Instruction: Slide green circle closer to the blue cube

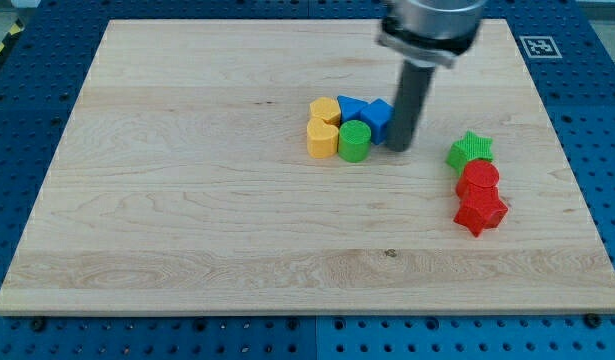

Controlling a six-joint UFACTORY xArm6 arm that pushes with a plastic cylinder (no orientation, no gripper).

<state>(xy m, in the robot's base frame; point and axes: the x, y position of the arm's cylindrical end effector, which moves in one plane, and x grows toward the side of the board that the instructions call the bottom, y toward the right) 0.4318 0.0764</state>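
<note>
My tip (399, 147) against blue cube (378, 118)

A pale wooden board (187, 200) with visible grain is laid on a blue perforated table (17, 340). Near the board's centre, two yellow blocks are set touching each other: a yellow block (325, 109) toward the view's top and a second yellow block (322, 139) just below it. A blue triangular block (350, 108) is placed just to the right of the upper yellow one. Toward the view's right, a green star (471, 150), a red cylinder (479, 179) and a red star (481, 211) are lined up from top to bottom, touching. A black-and-white marker tag (538, 46) is fixed at the board's top right corner.
</note>
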